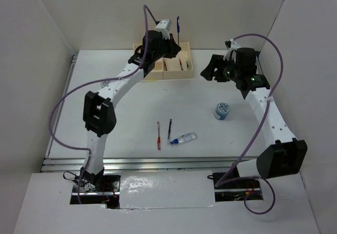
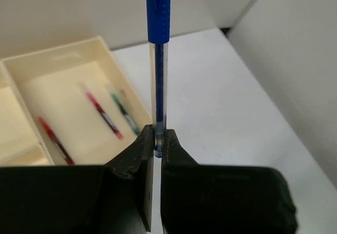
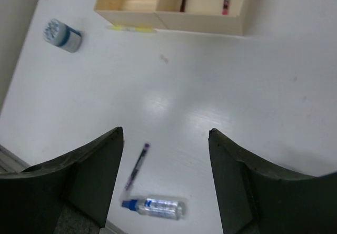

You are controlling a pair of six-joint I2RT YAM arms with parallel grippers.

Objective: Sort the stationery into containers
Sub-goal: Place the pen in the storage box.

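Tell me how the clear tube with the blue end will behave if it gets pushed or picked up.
The tube lies on its side on the table and looks round, so a sideways push would probably roll it. Its clear wall looks smooth and glossy, so a grip may slip. It is small, so likely light and stiff.

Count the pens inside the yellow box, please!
3, all in one compartment of the box: a red pen at its left, a pinkish-red pen in the middle, a green pen at right. Others may be hidden in compartments barely in view.
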